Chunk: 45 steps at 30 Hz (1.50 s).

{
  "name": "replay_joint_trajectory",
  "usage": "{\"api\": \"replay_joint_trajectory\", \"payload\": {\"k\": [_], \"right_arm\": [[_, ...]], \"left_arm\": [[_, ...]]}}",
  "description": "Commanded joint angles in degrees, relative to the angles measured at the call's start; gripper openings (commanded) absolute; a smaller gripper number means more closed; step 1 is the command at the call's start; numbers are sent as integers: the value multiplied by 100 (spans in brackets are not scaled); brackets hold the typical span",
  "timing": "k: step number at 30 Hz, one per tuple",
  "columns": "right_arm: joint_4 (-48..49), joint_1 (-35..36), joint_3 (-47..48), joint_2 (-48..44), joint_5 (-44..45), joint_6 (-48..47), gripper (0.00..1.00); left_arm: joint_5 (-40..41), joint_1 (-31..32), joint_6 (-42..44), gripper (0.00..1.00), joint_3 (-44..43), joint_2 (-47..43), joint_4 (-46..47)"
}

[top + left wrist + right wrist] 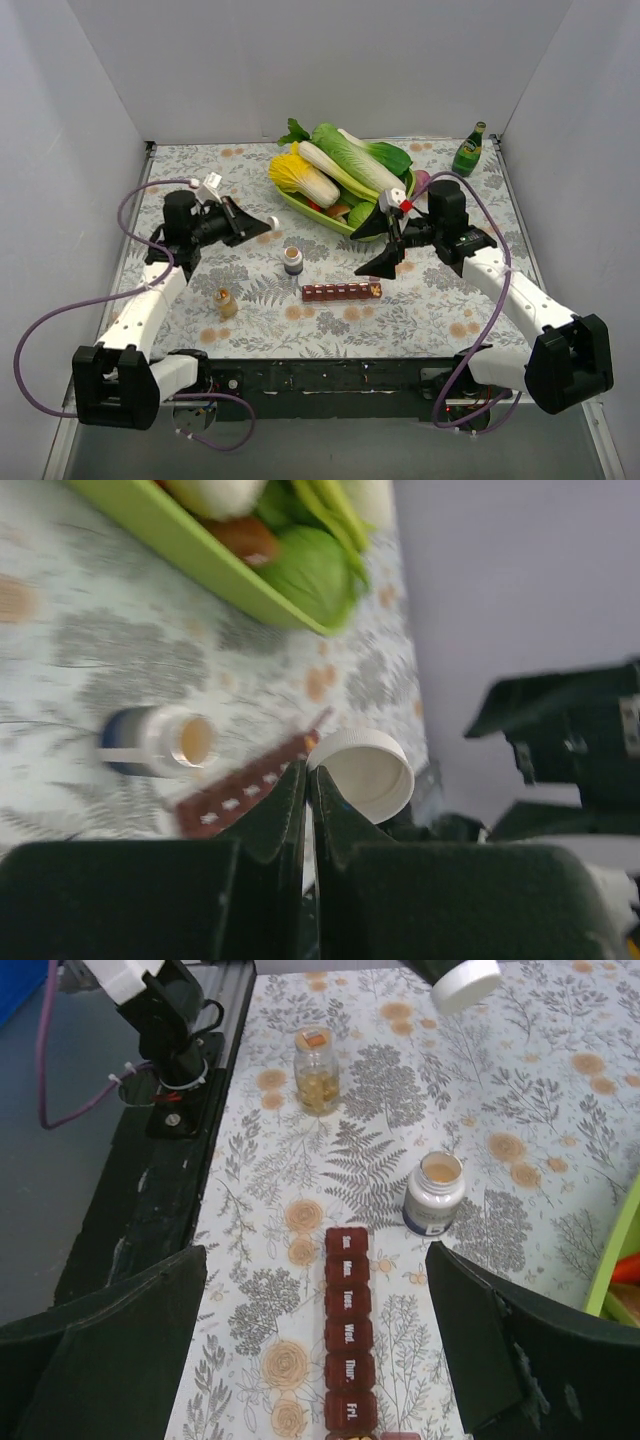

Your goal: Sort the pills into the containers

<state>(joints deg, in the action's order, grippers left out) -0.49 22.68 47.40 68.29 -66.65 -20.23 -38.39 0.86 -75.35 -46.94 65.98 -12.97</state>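
A floral-patterned table [450,310] carries a green tray [318,219] (heaped with vegetables [340,165]) at the back; a green glass bottle [468,151] far right; an uncapped dark bottle [292,260], small jar [227,302] and dark red pill organiser [340,291] nearer.

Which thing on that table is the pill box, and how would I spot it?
Start at the green tray of vegetables at the back of the table. In front of it stands an open bottle; nearer still lies the pill box, a long dark red strip of day-labelled lids, flat where the bottle stands upright.
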Motion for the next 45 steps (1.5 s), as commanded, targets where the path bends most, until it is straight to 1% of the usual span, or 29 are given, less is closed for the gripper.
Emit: {"api": "replay_joint_trajectory", "payload": {"k": [1, 2, 3, 4, 5, 6, 7, 9, 11, 13, 14, 15, 17, 22, 28, 33, 40, 41, 43, 44, 45], "right_arm": [[883, 219, 499, 114, -454, 1192, 97], [1424, 263, 420, 79, -323, 2493, 97], [2134, 272, 324, 44, -209, 3124, 96], [3263, 290, 88, 0, -129, 3635, 96], [3753, 316, 42, -35, -85, 4449, 95], [4054, 316, 24, -27, -67, 4675, 93], [4449, 316, 33, -26, -50, 4816, 93], [4689, 343, 41, -18, -119, 4774, 93], [4952, 334, 103, 70, -260, 4713, 93], [5329, 360, 86, 149, -269, 4869, 94], [5810, 386, 103, 184, -295, 5018, 94], [5971, 395, 129, 219, -270, 5150, 95], [5965, 457, 260, 290, -182, 5187, 95], [5034, 589, 402, 352, 56, 4687, 94], [4831, 721, 419, 369, 205, 4563, 93], [4813, 756, 542, 457, 276, 4686, 89], [4874, 817, 639, 589, 276, 4844, 72], [4857, 826, 622, 589, 293, 4844, 68], [4839, 835, 587, 589, 311, 4827, 64], [4831, 835, 578, 606, 328, 4827, 59], [4804, 835, 569, 598, 328, 4818, 56]], "left_arm": [[-925, 1307, -1708, 0, 492, -524, 2409], [-837, 1511, -1946, 0, 701, -576, 2831], [-680, 1696, -2383, 0, 773, -612, 3531], [-470, 1968, -2553, 0, 826, -603, 3765], [-407, 2049, -2790, 0, 922, -577, 4037], [-328, 2145, -3236, 0, 993, -551, 4622], [-153, 2303, -3475, 0, 1054, -481, 4863], [-55, 2453, -3775, 0, 1099, -367, 5233], [111, 2638, -4039, 0, 1064, -279, 5235], [261, 2830, -4206, 0, 1046, -261, 5270], [401, 2884, -4259, 0, 1046, -235, 5244], [437, 2937, -4286, 0, 1038, -217, 5287], [543, 3060, -4330, 0, 1055, -182, 5288], [596, 3174, -4550, 0, 1161, -24, 5727], [640, 3245, -4550, 0, 1125, 64, 5771], [666, 3288, -4532, 0, 1160, 100, 5744], [745, 3297, -4523, 0, 1161, 109, 5683], [745, 3306, -4532, 0, 1161, 126, 5700], [745, 3306, -4532, 0, 1152, 135, 5709], [745, 3306, -4550, 0, 1152, 144, 5735], [745, 3306, -4550, 0, 1152, 152, 5736]]}}
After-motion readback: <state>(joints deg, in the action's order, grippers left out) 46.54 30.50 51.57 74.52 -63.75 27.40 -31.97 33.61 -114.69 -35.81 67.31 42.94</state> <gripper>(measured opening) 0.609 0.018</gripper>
